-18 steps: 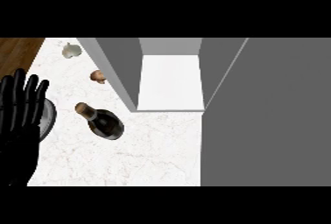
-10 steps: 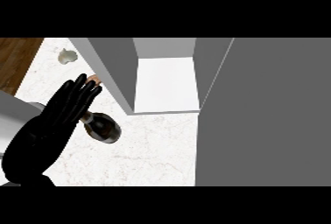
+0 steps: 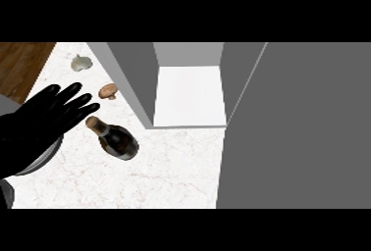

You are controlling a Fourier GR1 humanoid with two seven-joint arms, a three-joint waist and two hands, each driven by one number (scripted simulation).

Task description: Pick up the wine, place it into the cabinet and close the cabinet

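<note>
My left hand (image 3: 51, 115) at counter's (image 3: 167, 171) left edge, fingers spread and straight, grasping nothing. Wine bottle (image 3: 116, 139) stands upright mid-counter, between my fingertips and cabinet (image 3: 188, 93), which stands open at far edge. Best approach, I judge: wrap bottle's thick body, not neck; watch for tipping. Right hand unseen.

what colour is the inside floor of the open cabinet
White, with grey walls, in the head view: cabinet.
</note>
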